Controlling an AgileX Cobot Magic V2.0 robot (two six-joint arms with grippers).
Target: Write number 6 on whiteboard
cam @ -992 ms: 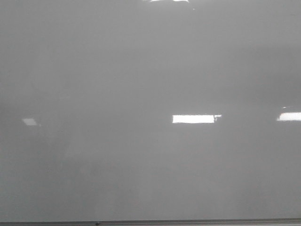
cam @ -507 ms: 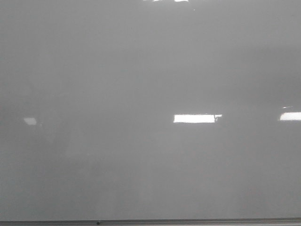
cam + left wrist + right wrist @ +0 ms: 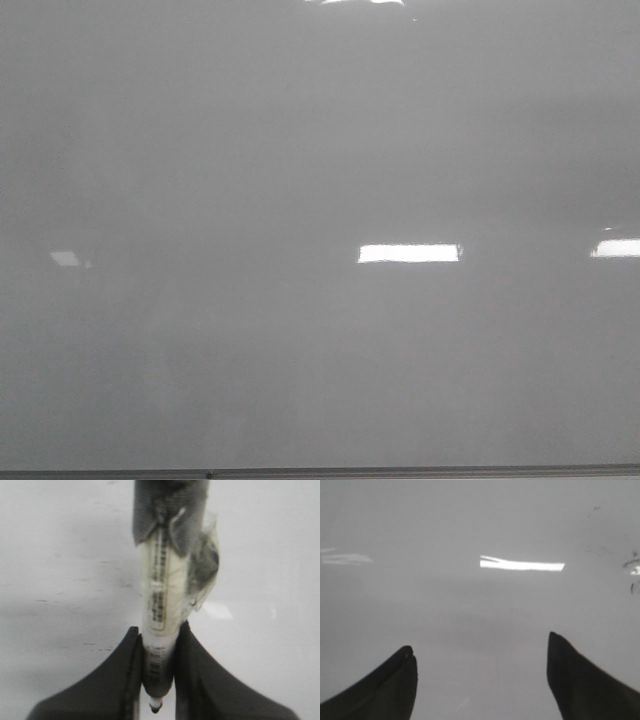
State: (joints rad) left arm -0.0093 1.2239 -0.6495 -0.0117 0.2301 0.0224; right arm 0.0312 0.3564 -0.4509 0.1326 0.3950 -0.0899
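Blank whiteboard (image 3: 300, 150) — marker (image 3: 159, 605) label unreadable

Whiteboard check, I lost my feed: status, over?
Left hand shut on marker. Right hand open, empty. Whiteboard blank in front view, no 6 yet. Nothing in the way.

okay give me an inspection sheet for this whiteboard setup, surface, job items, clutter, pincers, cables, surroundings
Surface: whiteboard glossy grey, bright light reflections, thin frame strip along its bottom edge.
Job's things: no number 6 seen in the front view; marker held, tip uncapped.
Clutter: faint dark smudges on the board in the right wrist view.
Grippers: left pincer shut on the marker; right pincer open, empty.
Cables: nothing seen.
Surroundings: nothing seen beyond the board.
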